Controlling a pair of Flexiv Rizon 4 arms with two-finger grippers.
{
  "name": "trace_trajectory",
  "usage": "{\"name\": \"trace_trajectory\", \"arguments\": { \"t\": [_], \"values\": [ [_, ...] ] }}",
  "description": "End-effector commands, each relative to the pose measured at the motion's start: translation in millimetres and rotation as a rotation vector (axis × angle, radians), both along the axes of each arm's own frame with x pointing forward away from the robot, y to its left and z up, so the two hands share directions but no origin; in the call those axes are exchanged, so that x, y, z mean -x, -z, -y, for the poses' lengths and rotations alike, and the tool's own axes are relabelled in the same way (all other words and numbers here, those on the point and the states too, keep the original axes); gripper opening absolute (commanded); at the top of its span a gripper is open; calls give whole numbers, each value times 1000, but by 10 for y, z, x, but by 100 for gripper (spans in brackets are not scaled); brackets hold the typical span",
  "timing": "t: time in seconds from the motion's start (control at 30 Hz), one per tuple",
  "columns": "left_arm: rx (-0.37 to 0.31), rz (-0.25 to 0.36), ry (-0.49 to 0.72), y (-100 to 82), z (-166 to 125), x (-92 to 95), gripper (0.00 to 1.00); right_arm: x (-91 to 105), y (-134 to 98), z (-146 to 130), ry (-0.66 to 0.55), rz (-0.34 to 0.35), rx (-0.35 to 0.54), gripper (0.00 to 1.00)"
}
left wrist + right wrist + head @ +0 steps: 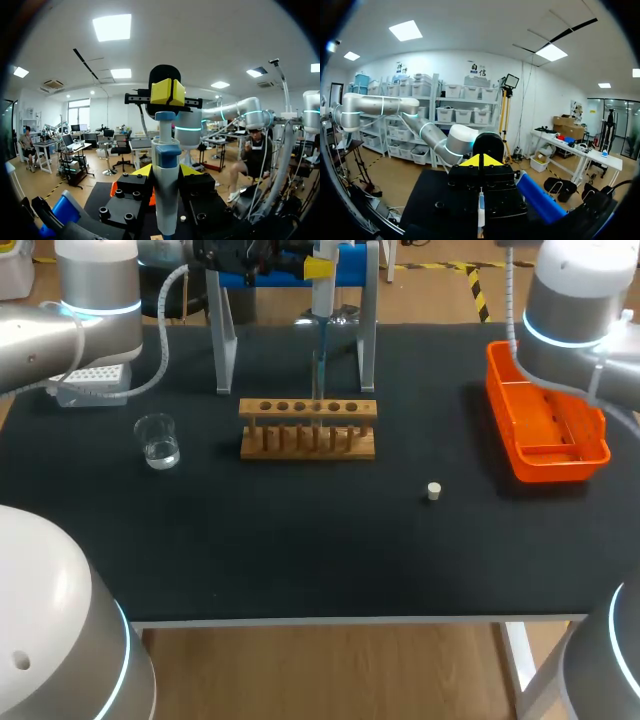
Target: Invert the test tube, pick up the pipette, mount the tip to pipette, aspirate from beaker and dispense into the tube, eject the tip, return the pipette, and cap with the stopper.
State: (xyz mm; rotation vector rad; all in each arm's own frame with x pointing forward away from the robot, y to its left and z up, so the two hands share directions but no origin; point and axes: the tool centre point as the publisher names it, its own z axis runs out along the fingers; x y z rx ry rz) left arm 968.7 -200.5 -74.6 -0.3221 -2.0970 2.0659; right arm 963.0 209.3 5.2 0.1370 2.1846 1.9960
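Pipette (165, 200) stands upright over the wooden rack (308, 430), gripped between the left fingers (142, 171); the right fingers (161, 91), closed tip to tip, sit atop its plunger.

Orange plastic tray (560, 455) at far right on black tabletop (300, 550). Light wooden rack w/ row of holes (290, 450) at centre. Grey-legged stand w/ blue top bar (224, 340) just behind rack, far side.

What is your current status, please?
Left gripper shut on pipette. Right gripper shut, at its plunger. Tip down at rack. Stopper lies clear.
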Motion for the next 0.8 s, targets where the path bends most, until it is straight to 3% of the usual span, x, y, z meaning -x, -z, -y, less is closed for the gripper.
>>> {"name": "trace_trajectory", "arguments": {
  "t": [0.03, 0.8],
  "values": [
    [0, 1, 5, 1, -3, -21, 0, -30, 15, -60, 3, -3, 2, 0],
    [0, 1, 5, 1, -3, -21, 0, -92, 120, -175, 13, 3, -24, 0]
  ]
}}
